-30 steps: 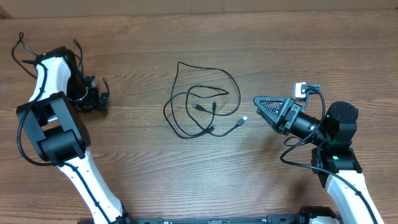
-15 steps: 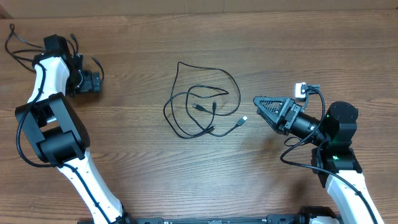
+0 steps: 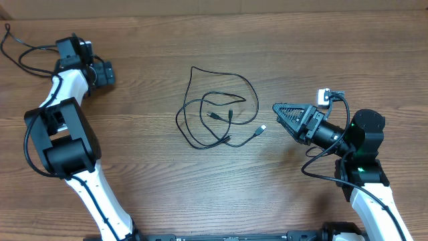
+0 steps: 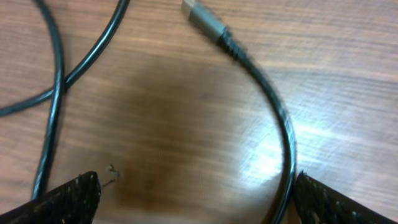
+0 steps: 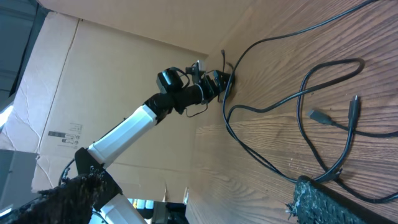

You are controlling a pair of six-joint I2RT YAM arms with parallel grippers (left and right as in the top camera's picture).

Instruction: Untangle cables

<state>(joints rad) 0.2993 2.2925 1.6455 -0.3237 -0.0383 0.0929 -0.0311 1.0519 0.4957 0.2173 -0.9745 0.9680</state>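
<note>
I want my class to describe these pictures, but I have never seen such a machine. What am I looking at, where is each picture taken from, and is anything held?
These are two robot arms at a wooden table, each ending in a two-fingered pincer. One picture looks down from above: the left pincer is near the far left corner, the right pincer points at a loose tangle of thin black cables in the middle. The other two come from cameras on the wrists: the left one shows a cord with a silver plug on the wood, the right one looks across the cables toward the other arm. Both pincers are open and hold nothing.
</note>
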